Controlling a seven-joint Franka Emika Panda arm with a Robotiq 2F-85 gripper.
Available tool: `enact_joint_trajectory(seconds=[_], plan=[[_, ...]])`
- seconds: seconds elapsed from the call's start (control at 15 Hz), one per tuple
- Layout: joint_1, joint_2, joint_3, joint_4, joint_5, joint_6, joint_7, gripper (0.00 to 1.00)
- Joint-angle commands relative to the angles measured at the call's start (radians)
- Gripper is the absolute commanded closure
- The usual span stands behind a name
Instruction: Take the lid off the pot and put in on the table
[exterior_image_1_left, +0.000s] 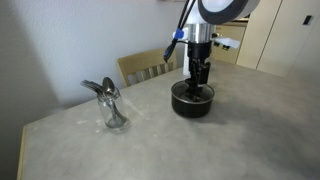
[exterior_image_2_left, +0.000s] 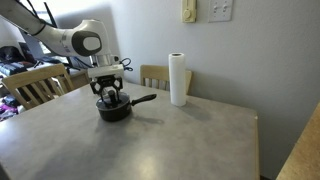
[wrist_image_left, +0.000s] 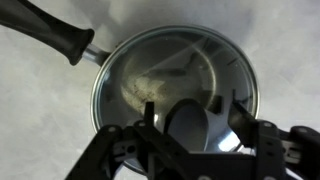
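Note:
A black pot (exterior_image_1_left: 192, 100) with a long black handle (exterior_image_2_left: 143, 99) stands on the grey table (exterior_image_1_left: 250, 130); it shows in both exterior views (exterior_image_2_left: 113, 108). A glass lid (wrist_image_left: 150, 75) with a metal rim lies on it, with a dark knob (wrist_image_left: 190, 128) in its middle. My gripper (exterior_image_1_left: 198, 76) hangs straight down over the pot (exterior_image_2_left: 109, 88). In the wrist view its fingers (wrist_image_left: 195, 108) stand on either side of the knob with a gap on each side. The gripper is open.
A glass jar holding metal utensils (exterior_image_1_left: 110, 105) stands near the table's edge. A white paper towel roll (exterior_image_2_left: 178, 79) stands behind the pot. Wooden chairs (exterior_image_1_left: 150, 65) (exterior_image_2_left: 35, 85) sit at the table's sides. A wall bounds the far side.

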Motion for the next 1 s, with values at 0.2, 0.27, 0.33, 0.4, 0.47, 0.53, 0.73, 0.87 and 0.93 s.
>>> enact_joint_trajectory(seconds=[0.2, 0.27, 0.33, 0.4, 0.47, 0.53, 0.73, 0.87, 0.93], plan=[[-0.004, 0.012, -0.004, 0.007, -0.027, 0.054, 0.009, 0.76], [-0.005, 0.011, -0.004, 0.004, -0.025, 0.054, 0.012, 0.83], [-0.005, 0.01, -0.004, 0.003, -0.025, 0.055, 0.014, 0.85], [-0.008, 0.009, -0.003, -0.001, -0.021, 0.054, 0.012, 0.85], [-0.009, 0.007, -0.002, -0.003, -0.02, 0.053, 0.012, 0.85], [-0.009, 0.005, -0.002, -0.006, -0.019, 0.053, 0.013, 0.85], [-0.003, -0.024, -0.006, -0.022, -0.025, 0.036, 0.029, 0.85], [-0.001, -0.046, -0.007, -0.033, -0.032, 0.024, 0.04, 0.85], [0.0, -0.057, -0.007, -0.039, -0.036, 0.023, 0.046, 0.85]])
